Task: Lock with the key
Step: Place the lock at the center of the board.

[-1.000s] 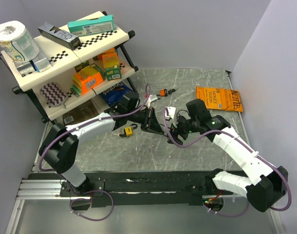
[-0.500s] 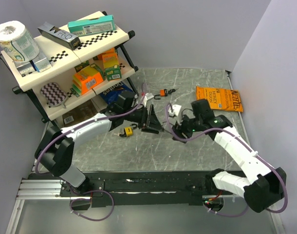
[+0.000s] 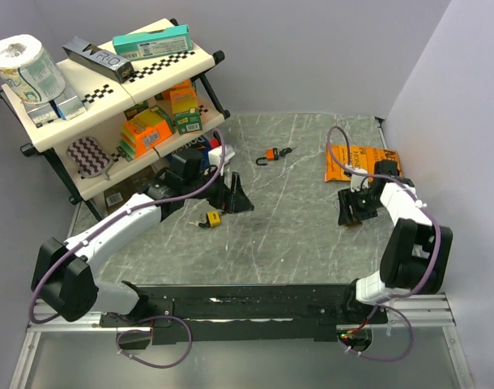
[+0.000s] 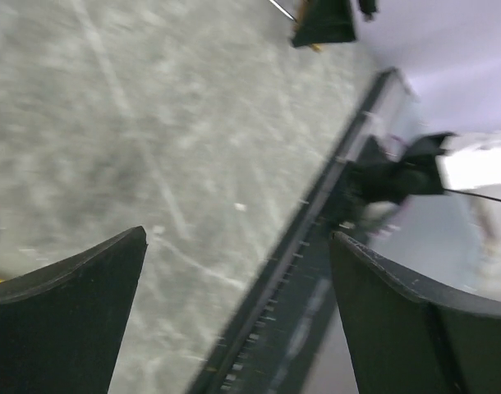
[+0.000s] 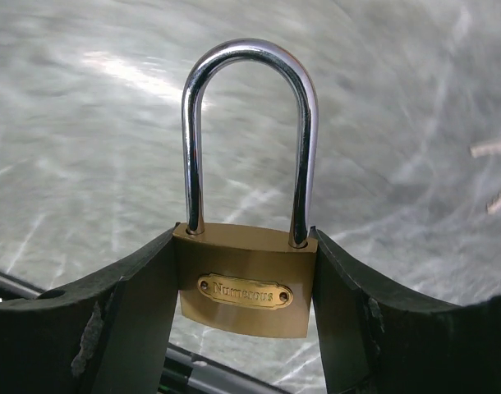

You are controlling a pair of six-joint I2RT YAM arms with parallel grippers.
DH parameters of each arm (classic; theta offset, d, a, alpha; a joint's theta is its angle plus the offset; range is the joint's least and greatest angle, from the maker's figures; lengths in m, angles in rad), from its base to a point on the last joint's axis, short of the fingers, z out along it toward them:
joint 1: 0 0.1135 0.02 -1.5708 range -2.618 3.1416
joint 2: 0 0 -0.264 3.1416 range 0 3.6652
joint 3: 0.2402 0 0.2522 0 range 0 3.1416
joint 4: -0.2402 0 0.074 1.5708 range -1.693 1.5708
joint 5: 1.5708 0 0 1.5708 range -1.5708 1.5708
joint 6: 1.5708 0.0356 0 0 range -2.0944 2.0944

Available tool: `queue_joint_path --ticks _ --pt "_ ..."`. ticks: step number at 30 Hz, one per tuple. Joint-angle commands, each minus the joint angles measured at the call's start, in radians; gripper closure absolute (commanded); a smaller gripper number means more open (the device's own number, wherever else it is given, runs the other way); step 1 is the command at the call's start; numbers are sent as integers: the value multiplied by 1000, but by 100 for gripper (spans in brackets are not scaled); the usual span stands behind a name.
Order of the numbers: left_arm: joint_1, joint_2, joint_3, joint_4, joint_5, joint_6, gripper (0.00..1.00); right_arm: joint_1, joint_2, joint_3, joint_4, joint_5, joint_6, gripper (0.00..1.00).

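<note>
A brass padlock [image 5: 244, 283] with a chrome shackle seated in both holes sits squarely between the black fingers of my right gripper [image 5: 244, 238], which is shut on its body. Seen from above, that gripper [image 3: 350, 212] hangs low over the right side of the table. My left gripper [image 3: 235, 199] is left of centre, and its jaws [image 4: 238, 236] stand wide open with only the marble top between them. A small yellow-and-black item [image 3: 209, 219] lies on the table just left of it. I cannot tell whether that item is the key.
An orange-tagged item with a dark hook [image 3: 272, 154] lies at the back centre. An orange snack bag [image 3: 362, 164] lies at the back right, behind the right gripper. A shelf rack [image 3: 109, 121] full of boxes fills the left side. The black base rail [image 3: 255, 304] runs along the near edge.
The two grippers were close together mid-table and have parted. The left one opened and drew back left. The right one swung far right, carrying the padlock.
</note>
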Motion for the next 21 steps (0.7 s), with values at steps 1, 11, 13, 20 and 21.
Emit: queue_joint_path --ticks 1,11,13,20,21 --pt "-2 -79 41 -29 -172 142 4 -35 71 76 50 88 101 93" --pt "-1 -136 41 -61 -263 265 4 -46 224 124 168 180 243 84" --pt "4 -123 50 -69 -255 257 4 -44 243 134 178 183 260 81" --pt "7 -120 42 -63 -204 297 4 -44 306 174 188 193 296 72" --pt "7 -105 58 -95 -200 311 4 -46 309 176 193 193 299 68"
